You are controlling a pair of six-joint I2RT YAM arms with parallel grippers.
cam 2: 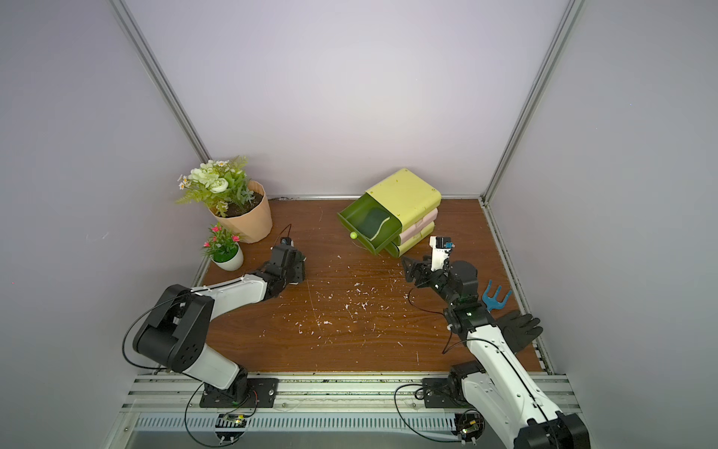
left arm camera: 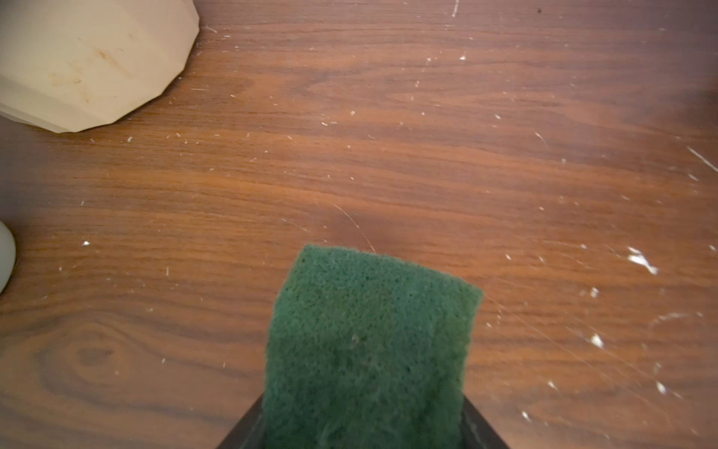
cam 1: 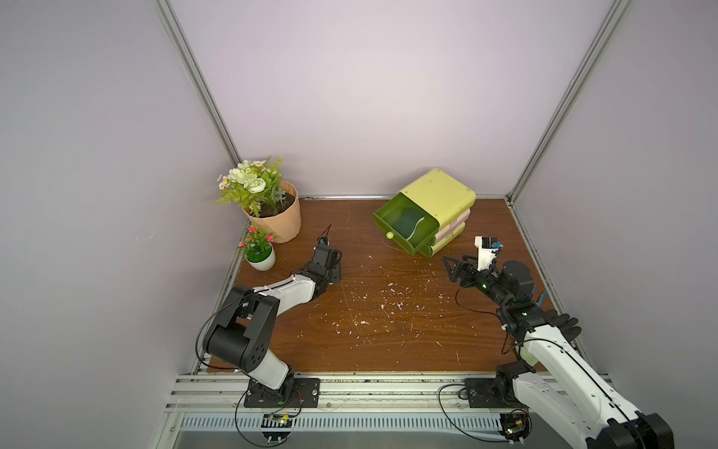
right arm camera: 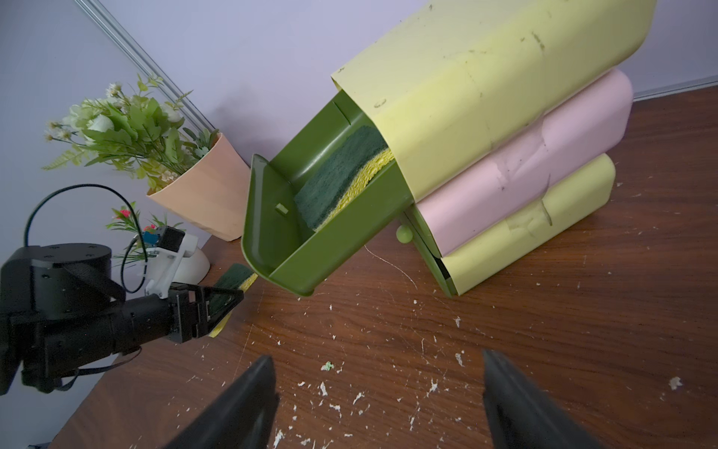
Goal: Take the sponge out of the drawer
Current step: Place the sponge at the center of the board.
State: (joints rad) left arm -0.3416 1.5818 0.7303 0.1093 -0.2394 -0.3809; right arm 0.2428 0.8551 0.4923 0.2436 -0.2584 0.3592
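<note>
Releasing a sponge (left arm camera: 369, 350), left pincer (right arm camera: 223, 302), right pincer (right arm camera: 377, 357) spread, drawer (right arm camera: 330, 248) open

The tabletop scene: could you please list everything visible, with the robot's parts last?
drawer unit: one, yellow-green and pink tiers, far right of table
open drawer: one, dark green, top tier, pulled out
drawer sponge: one, green over yellow, in the open drawer
gripper sponge: one, green over yellow, in the left gripper, near the small plant
large plant: one, white flowers, peach pot, far left corner
small plant: one, pink flowers, white pot, beside the large plant
hand rake: one, blue, right edge
glove: one, black, beside the rake
crumbs: many, white, scattered mid-table
table: one, brown wood
left gripper: one, black, opening around gripper sponge
right gripper: one, black, open, empty
</note>
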